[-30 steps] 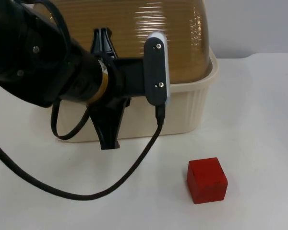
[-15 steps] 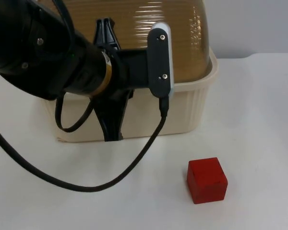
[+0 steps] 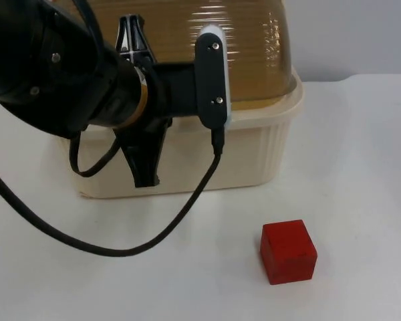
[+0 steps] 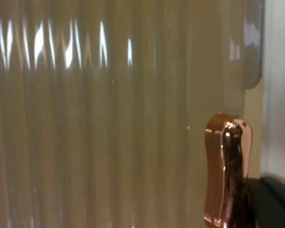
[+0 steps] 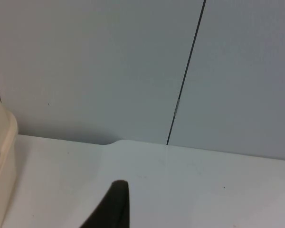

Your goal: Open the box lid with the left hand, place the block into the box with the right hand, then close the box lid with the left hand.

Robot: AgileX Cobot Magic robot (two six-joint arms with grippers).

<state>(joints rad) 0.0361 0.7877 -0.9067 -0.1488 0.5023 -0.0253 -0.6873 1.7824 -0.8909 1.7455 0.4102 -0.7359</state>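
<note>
The red block (image 3: 288, 251) sits on the white table (image 3: 361, 167) at the near right, resting flat on one face, one vertical edge turned toward the camera; it is a cube, so no axis is longer than another; nothing touches it. Well apart from it, behind it and to the left, stands the cream box (image 3: 254, 150), its long side running left to right; its ribbed amber lid (image 3: 207, 27) is domed over the base and down on the rim, so what lies inside cannot be made out. The left arm (image 3: 60, 73) reaches across from the left in front of the box; the left gripper (image 3: 142, 175) hangs over the box's near side, fingers pointing down, and I cannot tell how far apart they are or whether they grip anything. In the left wrist view the ribbed lid (image 4: 95, 123) is close ahead, with a shiny copper handle (image 4: 226, 175) standing upright on it. In the right wrist view a black fingertip (image 5: 113, 209) of the right gripper is above bare table beside the box's corner (image 5: 1, 156), facing the grey partition (image 5: 133, 66); its opening cannot be judged; that arm waits.
</note>
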